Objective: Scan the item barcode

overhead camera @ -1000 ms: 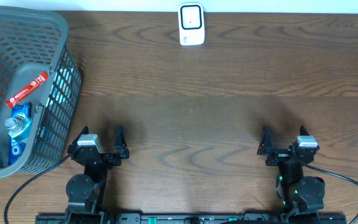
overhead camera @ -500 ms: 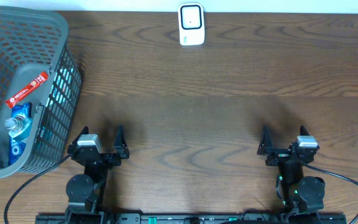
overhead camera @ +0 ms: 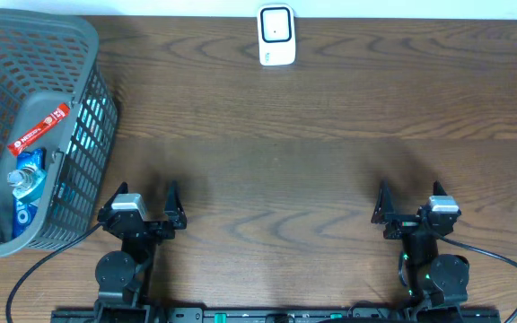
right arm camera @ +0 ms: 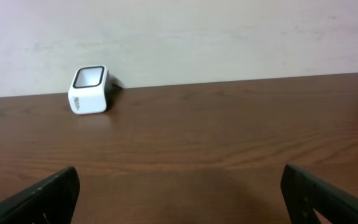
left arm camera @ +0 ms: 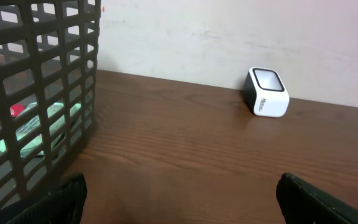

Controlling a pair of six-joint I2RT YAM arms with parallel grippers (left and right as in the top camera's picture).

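table (overhead camera: 312, 152): dark brown wood with a wavy grain, takes up pretty much the whole overhead view. The wrist cams only catch the far strip of it.
wall (right arm camera: 229, 37): pale and a bit scuffed, right behind the table's far edge. Only the two wrist cams show it properly; from overhead you just see a thin strip of it.
basket (overhead camera: 97, 126): grey plastic grid with rounded corners, at the far left of the table. Overhead lets you look down into it. The left wrist cam only gets the lattice side with bits of colour showing through, and the right wrist cam doesn't show it.
left claw (overhead camera: 144, 199): near edge of the table, just beside the basket's near corner, not touching it. Wide open, nothing in it. Its own cam shows just two dark fingertips (left arm camera: 55, 202) at the bottom corners.
right claw (overhead camera: 409, 202): near edge too, well apart from the left one. Also wide open and empty.
scanner (overhead camera: 276, 36): small white rounded block with a dark window, at the far edge near the middle. The wrist cams show its slanted top face, which looks flat from overhead.
bottle (overhead camera: 23, 182): inside the basket, clear with blue, can't read the label.
red packet (overhead camera: 39, 129): thin red strip with white print, lying in the basket on a grey band.
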